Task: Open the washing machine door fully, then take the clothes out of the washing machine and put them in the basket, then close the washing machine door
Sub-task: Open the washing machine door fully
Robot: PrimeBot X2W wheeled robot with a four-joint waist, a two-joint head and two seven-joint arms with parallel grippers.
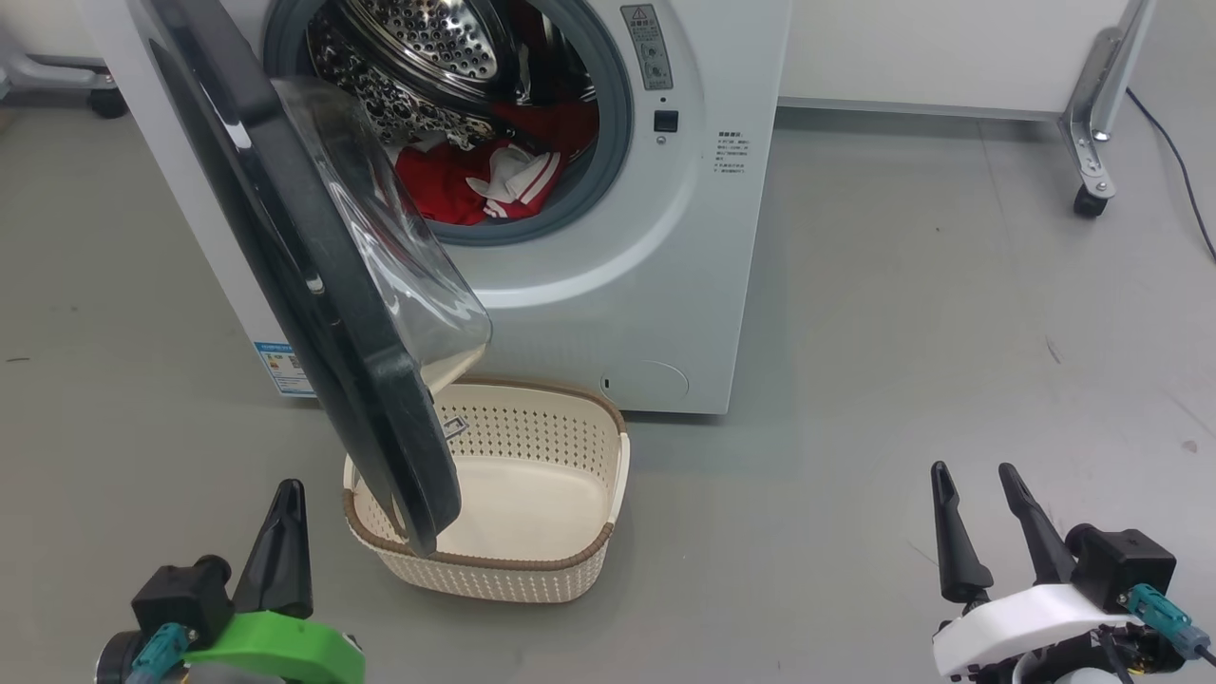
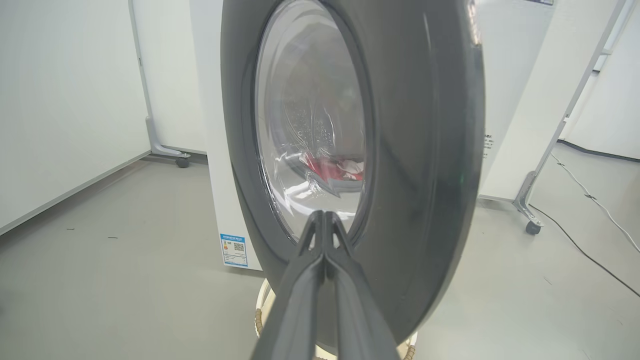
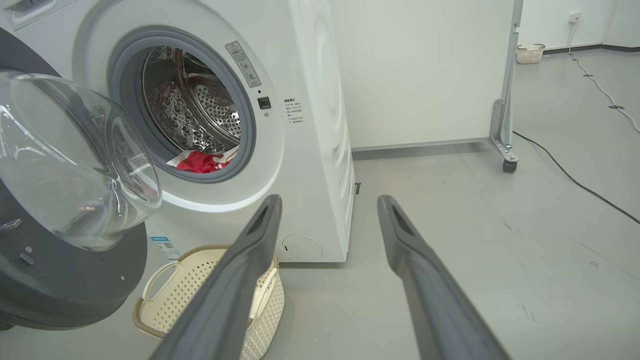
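Note:
The white washing machine (image 1: 608,285) fills the upper middle of the head view. Its black-rimmed door (image 1: 313,285) stands swung out toward me, partly ajar, the glass bowl (image 1: 399,256) facing the drum. Red and white clothes (image 1: 475,180) lie inside the steel drum (image 3: 200,162). Under the door on the floor sits the cream basket (image 1: 532,532), with nothing in it. My left gripper (image 1: 285,494) is shut and hangs low left, just short of the door's outer face (image 2: 410,175). My right gripper (image 1: 977,473) is open at the lower right, far from everything.
Grey floor spreads to the right of the machine. A white partition on a wheeled metal foot (image 1: 1092,142) stands at the back right, with a dark cable (image 1: 1178,161) on the floor beside it. Another wheeled foot (image 2: 182,161) stands behind the machine's left side.

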